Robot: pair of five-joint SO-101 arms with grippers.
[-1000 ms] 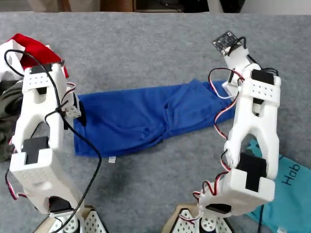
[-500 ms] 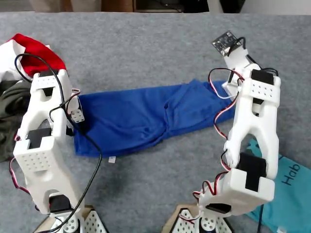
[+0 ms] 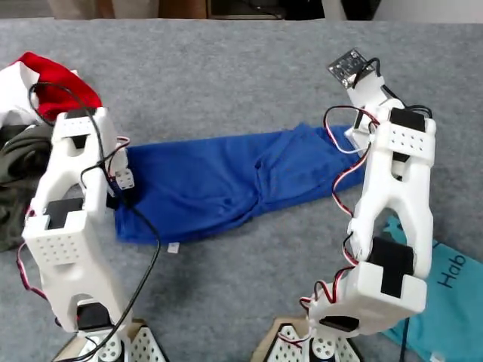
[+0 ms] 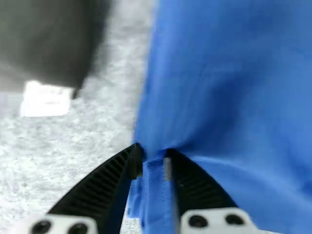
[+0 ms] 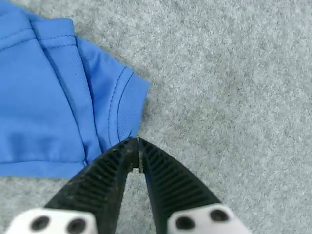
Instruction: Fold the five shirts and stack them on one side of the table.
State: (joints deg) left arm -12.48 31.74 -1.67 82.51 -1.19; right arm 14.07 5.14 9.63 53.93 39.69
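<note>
L gripper (image 4: 152, 163) pinches shirt (image 3: 219, 177) nr table (image 3: 226, 68) left edge; R gripper (image 5: 136, 145) hovers shut by its sleeve (image 5: 127, 97), prob. for folding.

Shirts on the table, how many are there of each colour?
blue shirt: 1
red shirt: 1
white garment, probably a shirt: 1
dark grey-green garment, probably a shirt: 1
teal shirt: 1
Total: 5
</note>
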